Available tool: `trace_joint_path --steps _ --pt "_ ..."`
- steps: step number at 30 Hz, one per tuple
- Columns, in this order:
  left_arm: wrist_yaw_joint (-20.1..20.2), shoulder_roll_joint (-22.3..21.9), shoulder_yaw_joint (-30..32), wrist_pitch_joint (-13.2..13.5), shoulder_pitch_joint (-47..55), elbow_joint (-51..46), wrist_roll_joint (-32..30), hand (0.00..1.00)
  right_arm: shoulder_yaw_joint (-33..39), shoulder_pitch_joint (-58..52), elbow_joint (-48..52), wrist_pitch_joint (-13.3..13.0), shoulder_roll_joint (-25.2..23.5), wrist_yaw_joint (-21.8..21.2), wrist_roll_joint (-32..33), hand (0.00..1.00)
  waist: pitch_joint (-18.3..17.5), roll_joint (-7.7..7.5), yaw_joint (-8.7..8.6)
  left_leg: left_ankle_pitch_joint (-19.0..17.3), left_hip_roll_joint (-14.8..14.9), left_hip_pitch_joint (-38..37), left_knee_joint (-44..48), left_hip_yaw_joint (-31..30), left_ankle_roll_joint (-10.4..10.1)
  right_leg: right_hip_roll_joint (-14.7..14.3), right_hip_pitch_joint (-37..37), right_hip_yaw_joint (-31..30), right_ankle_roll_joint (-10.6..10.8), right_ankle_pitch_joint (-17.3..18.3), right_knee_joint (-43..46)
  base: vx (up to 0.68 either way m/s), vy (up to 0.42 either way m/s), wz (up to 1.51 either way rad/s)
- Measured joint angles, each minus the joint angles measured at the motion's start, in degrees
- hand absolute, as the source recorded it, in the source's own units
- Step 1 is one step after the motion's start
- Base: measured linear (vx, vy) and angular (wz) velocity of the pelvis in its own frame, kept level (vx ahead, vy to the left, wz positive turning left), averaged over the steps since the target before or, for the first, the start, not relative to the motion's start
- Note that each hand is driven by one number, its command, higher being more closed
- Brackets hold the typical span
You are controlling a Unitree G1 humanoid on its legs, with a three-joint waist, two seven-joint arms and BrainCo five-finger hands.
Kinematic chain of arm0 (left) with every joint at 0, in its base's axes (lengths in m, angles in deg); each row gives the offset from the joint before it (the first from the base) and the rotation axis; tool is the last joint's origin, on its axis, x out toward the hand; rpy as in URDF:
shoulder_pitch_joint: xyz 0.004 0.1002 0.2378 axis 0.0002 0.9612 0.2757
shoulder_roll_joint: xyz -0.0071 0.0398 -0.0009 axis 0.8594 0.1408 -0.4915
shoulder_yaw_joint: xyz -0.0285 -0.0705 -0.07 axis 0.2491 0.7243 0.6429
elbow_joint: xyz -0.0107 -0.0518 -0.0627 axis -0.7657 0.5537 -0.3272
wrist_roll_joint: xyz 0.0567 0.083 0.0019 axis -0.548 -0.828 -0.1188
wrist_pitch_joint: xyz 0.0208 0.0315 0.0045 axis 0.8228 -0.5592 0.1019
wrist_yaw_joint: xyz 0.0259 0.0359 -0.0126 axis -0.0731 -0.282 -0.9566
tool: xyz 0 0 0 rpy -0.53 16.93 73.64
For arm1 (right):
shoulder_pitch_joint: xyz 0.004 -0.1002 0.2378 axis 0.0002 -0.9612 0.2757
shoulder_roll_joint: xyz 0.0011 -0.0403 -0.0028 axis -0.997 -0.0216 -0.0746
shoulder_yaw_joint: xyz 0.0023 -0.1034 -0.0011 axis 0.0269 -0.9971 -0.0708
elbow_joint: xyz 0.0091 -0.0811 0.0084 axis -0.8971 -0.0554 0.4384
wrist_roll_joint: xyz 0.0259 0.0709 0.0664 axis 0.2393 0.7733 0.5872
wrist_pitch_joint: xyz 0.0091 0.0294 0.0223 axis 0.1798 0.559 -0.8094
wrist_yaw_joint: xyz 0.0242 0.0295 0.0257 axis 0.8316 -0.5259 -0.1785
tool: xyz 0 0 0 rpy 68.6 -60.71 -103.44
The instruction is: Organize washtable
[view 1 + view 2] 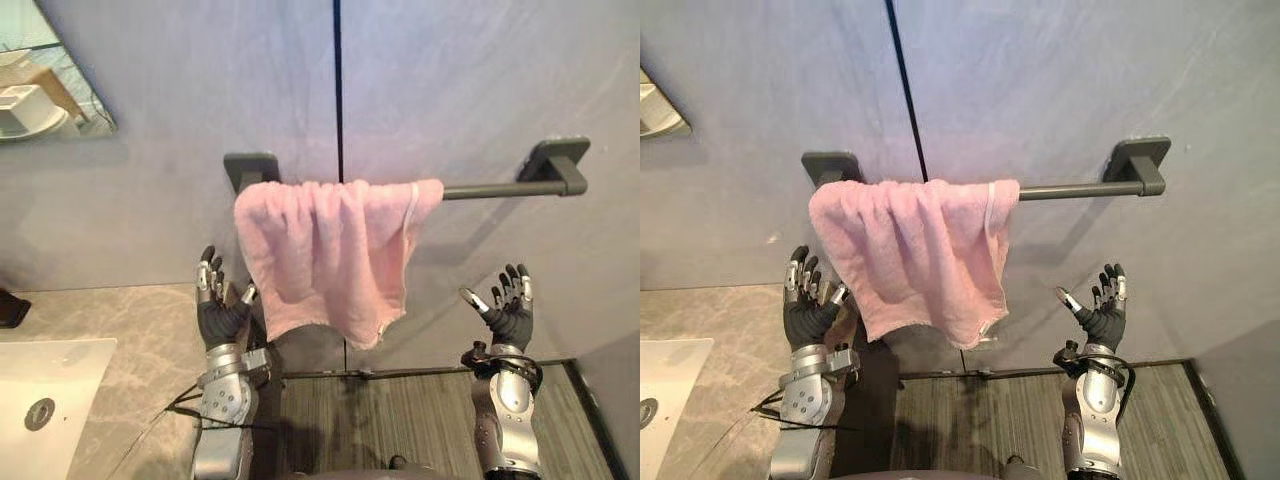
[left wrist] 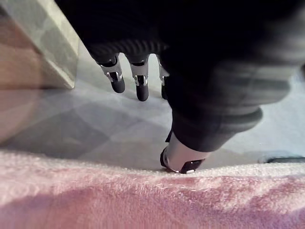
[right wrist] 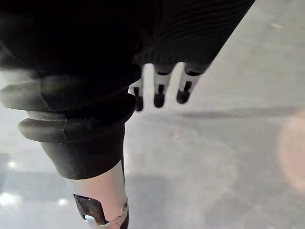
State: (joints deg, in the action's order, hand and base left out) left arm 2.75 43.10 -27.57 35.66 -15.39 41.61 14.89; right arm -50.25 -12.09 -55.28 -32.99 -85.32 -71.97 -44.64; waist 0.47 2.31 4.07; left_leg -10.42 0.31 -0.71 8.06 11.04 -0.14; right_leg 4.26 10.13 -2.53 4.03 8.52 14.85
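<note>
Nearest, a strip of dark plank floor [image 1: 400,420] runs between the two raised arms. To the left lies a grey marbled counter [image 1: 120,320] holding a white sink [image 1: 60,380] that the picture's edge cuts off. A small dark thing [image 1: 10,308] at the counter's far left is also cut off and too little of it shows to name.

The left hand [image 1: 218,305] stands upright above the counter's right edge, fingers straight and spread, holding nothing. In its wrist view the thumb tip [image 2: 183,163] sits right at the towel's fuzzy edge; I cannot tell whether it touches. The right hand [image 1: 510,310] is raised over the floor, fingers splayed and empty, with open room around it and well apart from the towel.

The pink towel [image 1: 325,255] hangs bunched over the left part of the dark bar [image 1: 500,189], just right of the left hand, its lower edge uneven with one corner drooping lowest. The cloth hides the bar's left stretch; the right stretch is bare up to its bracket [image 1: 560,160].

Behind is a grey wall [image 1: 450,80] with a dark vertical seam [image 1: 338,80]. A mirror [image 1: 40,80] is clipped by the upper left corner.
</note>
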Motion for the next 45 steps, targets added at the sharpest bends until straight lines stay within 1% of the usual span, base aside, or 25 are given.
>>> trace_joint_path --steps 1,2,4,5,6,7,9,11,14,16,19,22,25,27,29,34,35,37,40,43,45 --pt "1.85 -0.02 0.03 -0.06 0.76 0.01 1.92 0.0 0.03 -0.99 -0.03 0.05 -0.1 -0.84 1.14 0.0 -0.01 0.01 -0.1 0.41 0.19 0.01 -0.56 -0.18 -0.64 -0.12 -0.18 0.53 -0.12 -0.07 -0.44 0.13 -0.097 0.13" --pt "4.34 0.02 -0.21 -0.55 1.65 0.57 4.84 0.0 -0.73 -2.05 -0.17 0.71 -0.1 -2.69 1.93 0.0 -0.02 0.01 -0.13 0.56 0.39 -0.14 -1.03 -0.22 -0.85 -0.32 -0.58 0.78 -0.45 -0.31 -1.26 0.12 -0.081 0.11" --pt "5.92 0.05 -0.66 -1.39 1.8 1.77 6.52 0.0 -1.61 -2.49 -0.75 1.32 -0.04 -3.76 2.77 0.0 -0.05 0.05 -0.16 0.58 0.49 -0.17 -1.15 -0.36 -0.87 -0.44 -1.02 0.94 -0.47 -0.79 -2.23 0.05 -0.013 0.0" --pt "8.34 0.52 -2.39 -4.02 1.87 4.96 9.02 0.0 -4.07 -2.89 -2.31 2.44 -0.02 -5.43 3.66 0.0 -0.04 0.01 -0.35 0.63 0.52 -0.15 -1.16 -0.56 -0.89 -0.53 -2.13 0.89 -0.25 -2.19 -4.77 0.05 0.032 -0.07" --pt "8.99 0.46 -3.64 -5.11 2.11 5.83 9.26 0.0 -5.38 -3.3 -2.54 2.89 -0.24 -6.23 3.69 0.0 -0.02 -0.02 -0.36 0.64 0.48 -0.06 -1.16 -0.81 -0.89 -0.53 -2.78 0.79 -0.19 -3.2 -6.49 0.05 0.044 -0.11" --pt "9.61 0.44 -4.14 -5.46 2.16 6.02 9.27 0.0 -6.71 -3.49 -2.64 2.93 -0.23 -6.47 3.69 0.0 -0.03 -0.07 -0.39 0.64 0.4 0.05 -1.16 -0.93 -0.89 -0.5 -3.05 0.71 -0.03 -3.72 -7.45 0.03 0.047 -0.08" --pt "10.07 0.46 -4.41 -5.71 2.2 6.03 9.27 0.0 -8.98 -3.6 -2.64 3.02 -0.23 -7.74 3.68 0.0 -0.01 -0.11 -0.49 0.64 0.13 0.16 -1.15 -1.62 -0.88 -0.28 -3.94 0.82 0.14 -4.95 -9.47 0.02 0.039 0.0" --pt "10.69 0.54 -4.33 -5.72 2.59 6.02 9.47 0.0 -9.89 -3.63 -2.64 3.02 -0.16 -8.35 3.58 0.0 0.0 -0.09 -0.44 0.66 -0.07 0.15 -1.13 -2.28 -0.85 -0.12 -4.57 1.07 0.25 -5.33 -10.39 0.02 0.032 0.12" --pt "12.42 1.12 -4.29 -5.87 4.56 5.98 12.72 0.0 -10.63 -4.37 -2.64 3.02 -0.11 -8.67 2.98 0.0 0.01 -0.08 -0.45 0.66 -0.16 0.11 -1.13 -3.41 -0.85 0.0 -5.38 2.3 0.23 -5.44 -11.04 0.02 0.011 0.2" --pt "14.44 1.62 -4.26 -6.04 6.66 5.13 16.07 0.0 -11.23 -5.3 -2.62 3.02 -0.1 -8.99 2.85 0.0 0.04 -0.05 -0.39 0.66 -0.15 -0.18 -1.14 -3.97 -0.85 0.03 -6.05 2.68 0.23 -5.44 -11.38 0.04 0.008 0.13" --pt "15.92 1.67 -3.8 -6.07 9.02 2.96 16.98 0.0 -11.58 -6.14 -2.62 3.01 -0.05 -10.0 2.72 0.0 0.24 0.15 -0.34 0.67 -0.15 -0.45 -1.14 -4.8 -0.85 0.07 -7.09 3.47 0.07 -5.65 -12.31 0.04 0.003 0.12" --pt "15.88 1.38 -3.64 -6.01 8.71 1.14 16.88 0.0 -11.66 -6.19 -2.6 2.98 0.0 -10.11 1.15 0.0 0.67 0.27 -0.34 0.66 -0.15 -1.48 -1.17 -5.54 -0.85 0.11 -8.79 4.11 -0.03 -5.73 -13.1 0.02 -0.003 0.11" --pt "15.55 1.29 -3.66 -5.87 6.81 -0.69 16.76 0.0 -11.63 -4.98 -2.27 2.79 0.0 -10.07 1.14 0.0 0.94 0.32 -0.34 0.67 -0.12 -1.7 -1.17 -6.13 -0.85 0.08 -9.15 4.29 -0.17 -5.84 -13.16 0.0 -0.007 0.04" --pt "14.51 1.23 -3.75 -5.49 4.82 -2.57 16.74 0.0 -11.62 -4.18 -1.43 2.78 0.04 -9.94 1.14 0.0 1.3 0.25 -0.36 0.7 -0.12 -1.69 -1.18 -6.4 -0.89 0.09 -9.63 4.6 -0.21 -6.38 -13.91 -0.02 -0.003 0.05" --pt "14.42 1.25 -3.86 -4.64 3.71 -4.04 16.79 0.0 -11.62 -3.35 -1.21 2.78 0.11 -9.89 1.14 0.0 1.39 0.23 -0.52 0.71 -0.15 -1.83 -1.18 -6.43 -0.89 0.1 -10.09 4.64 -0.1 -6.79 -14.62 0.0 0.0 0.0" --pt "14.48 1.44 -4.47 -3.91 3.17 -5.44 16.94 0.0 -12.09 -2.67 0.68 2.78 0.2 -9.69 1.14 0.0 1.47 0.29 -0.9 0.71 -0.19 -2.01 -1.18 -6.47 -0.89 0.13 -10.58 4.7 -0.15 -7.18 -15.14 0.0 0.0 0.0" --pt "14.65 1.61 -4.53 -3.92 3.17 -5.54 16.95 0.0 -12.76 -2.21 0.77 2.8 0.5 -9.69 1.14 0.0 1.48 0.3 -1.63 0.71 -0.18 -2.01 -1.19 -6.49 -0.89 0.11 -10.62 4.74 -0.17 -7.26 -15.2 0.0 0.0 0.0" --pt "14.95 2.25 -4.97 -3.97 2.93 -5.88 16.92 0.0 -13.35 -1.55 0.79 2.81 0.52 -9.73 1.18 0.0 1.49 0.33 -1.87 0.72 -0.13 -2.03 -1.21 -6.49 -0.88 0.04 -10.62 4.67 -0.27 -7.48 -15.3 0.0 0.0 0.0" --pt "16.09 3.08 -6.42 -4.28 1.29 -6.02 16.8 0.0 -13.86 -0.91 0.86 2.83 0.52 -9.9 1.2 0.0 1.49 0.34 -1.8 0.79 -0.1 -1.95 -1.31 -6.47 -0.83 -0.04 -10.88 4.52 -0.22 -8.25 -16.31 -0.02 -0.008 -0.02" --pt "16.18 3.1 -7.25 -5.09 0.28 -6.46 16.13 0.0 -14.29 0.07 0.87 2.86 0.5 -10.06 1.37 0.0 1.48 0.39 -1.89 0.83 -0.1 -1.97 -1.33 -6.46 -0.83 -0.09 -10.91 4.27 -0.24 -8.68 -16.59 -0.04 -0.011 -0.04" --pt "16.88 3.2 -7.78 -5.64 -0.67 -6.53 15.6 0.0 -14.94 0.91 0.87 2.88 0.49 -10.07 2.07 0.0 1.48 0.38 -1.9 1.43 -0.17 -1.98 -1.85 -6.46 -0.74 -0.07 -10.92 4.22 -0.31 -9.34 -17.11 -0.04 -0.018 -0.01"
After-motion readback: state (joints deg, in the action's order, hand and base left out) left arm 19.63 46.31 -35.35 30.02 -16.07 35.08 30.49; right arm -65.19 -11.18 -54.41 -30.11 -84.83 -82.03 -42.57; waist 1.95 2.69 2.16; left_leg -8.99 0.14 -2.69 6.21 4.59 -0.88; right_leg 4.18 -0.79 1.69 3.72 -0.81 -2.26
